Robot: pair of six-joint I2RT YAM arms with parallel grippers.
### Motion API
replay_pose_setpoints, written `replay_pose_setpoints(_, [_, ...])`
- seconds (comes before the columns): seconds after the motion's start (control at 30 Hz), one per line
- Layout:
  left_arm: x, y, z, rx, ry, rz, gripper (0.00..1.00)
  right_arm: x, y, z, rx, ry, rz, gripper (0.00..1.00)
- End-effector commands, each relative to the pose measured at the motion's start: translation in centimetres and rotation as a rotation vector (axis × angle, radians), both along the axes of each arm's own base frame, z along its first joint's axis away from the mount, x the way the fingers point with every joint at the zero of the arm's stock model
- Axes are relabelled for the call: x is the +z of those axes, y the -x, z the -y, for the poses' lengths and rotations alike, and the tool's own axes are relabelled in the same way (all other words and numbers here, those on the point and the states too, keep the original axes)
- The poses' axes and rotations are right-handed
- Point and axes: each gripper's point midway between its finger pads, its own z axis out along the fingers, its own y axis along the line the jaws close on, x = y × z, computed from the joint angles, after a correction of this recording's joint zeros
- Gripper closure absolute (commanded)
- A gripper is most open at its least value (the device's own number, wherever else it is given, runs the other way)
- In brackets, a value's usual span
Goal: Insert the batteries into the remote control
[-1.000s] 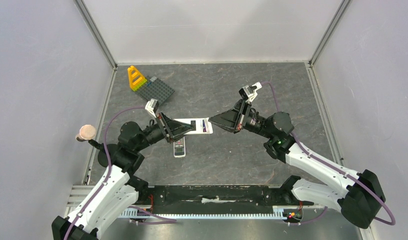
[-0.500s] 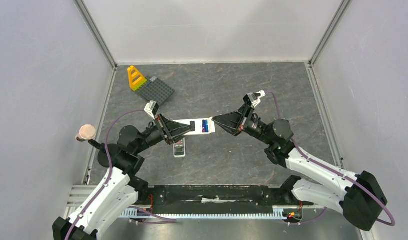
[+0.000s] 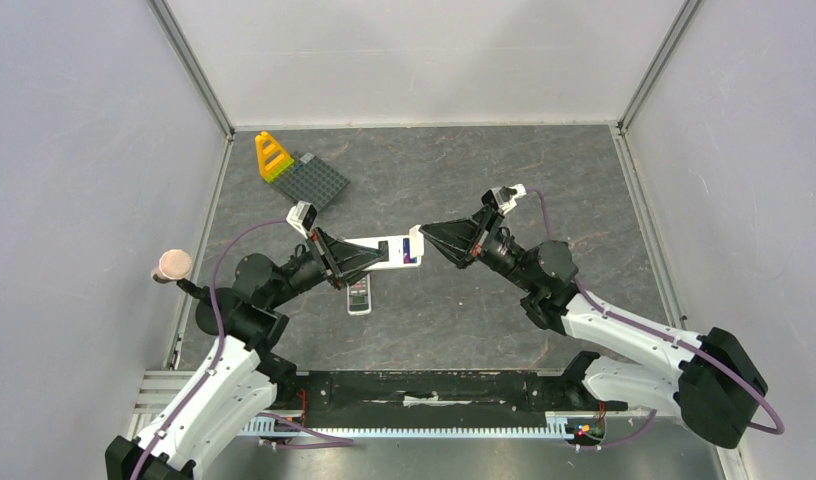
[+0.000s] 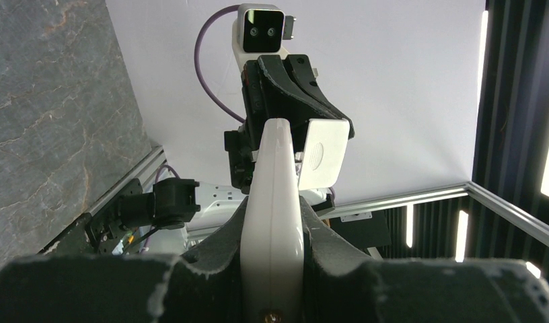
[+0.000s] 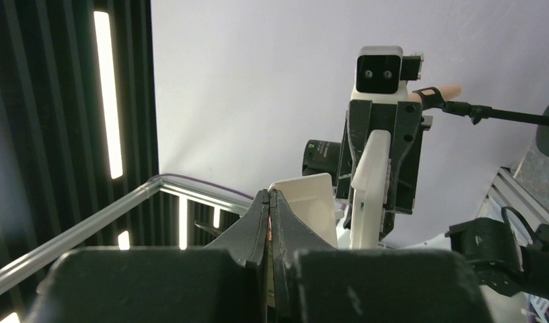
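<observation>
A: Where are the batteries [image 3: 415, 249] found, and what is changed about them?

B: They are seated in the open bay at the right-hand end of the remote control [image 3: 392, 258], which is held in the air above the table [image 3: 464, 310] rather than laid on it. A second ago only a blue-purple stripe was shown there. Now a red-orange one is exposed beside it, so the remote is judged to have been rolled slightly toward the overhead camera.

A: What is meant by that for the task?

B: Loading of this remote is judged nearly done, and closing the bay is taken to be the step in hand.

A: How are the batteries seen now?

B: Only as two short coloured stripes, side by side and parallel. Whether they are pressed fully home cannot be told, as they are too small from above and hidden in both wrist views.

A: And the tools around them?

B: The left gripper [image 3: 376, 257] is clamped on the remote's body, with its broad faces pinched between the fingers. The right gripper [image 3: 425, 232] has been shifted toward the far side of the remote's end. Its fingers are pressed together on the edge of a thin white cover [image 4: 322, 153], which is carried just beside the remote.

A: Is anything else noted?

B: A second, darker remote [image 3: 359, 295] is seen lying on the table below the left gripper.
</observation>
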Motion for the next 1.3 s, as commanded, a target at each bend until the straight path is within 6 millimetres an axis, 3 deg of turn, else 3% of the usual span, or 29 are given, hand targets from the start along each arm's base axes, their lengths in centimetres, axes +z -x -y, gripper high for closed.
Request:
replay_pose_setpoints(0.0, [1.9, 0.8, -0.2, -0.024, 0.071, 0.038, 0.98, 1.2, 0.0, 0.6, -0.010, -0.081, 0.001, 1.00])
replay_pose_setpoints(0.47, [2.1, 0.6, -0.2, -0.021, 0.085, 0.029, 0.98, -3.3, 0.6, 0.7, 0.038, -0.029, -0.136, 0.97])
replay_pose_setpoints(0.63, [2.4, 0.6, -0.2, -0.026, 0.083, 0.037, 0.98, -4.6, 0.5, 0.6, 0.044, -0.002, -0.182, 0.85])
replay_pose_setpoints(0.93, [1.8, 0.6, -0.2, -0.025, 0.073, 0.026, 0.98, -5.4, 0.1, 0.2, 0.027, 0.075, -0.179, 0.70])
replay_pose_setpoints(1.27, [1.3, 0.4, -0.1, -0.015, 0.054, 0.015, 0.98, -4.5, -0.5, 0.2, -0.018, 0.142, -0.129, 0.58])
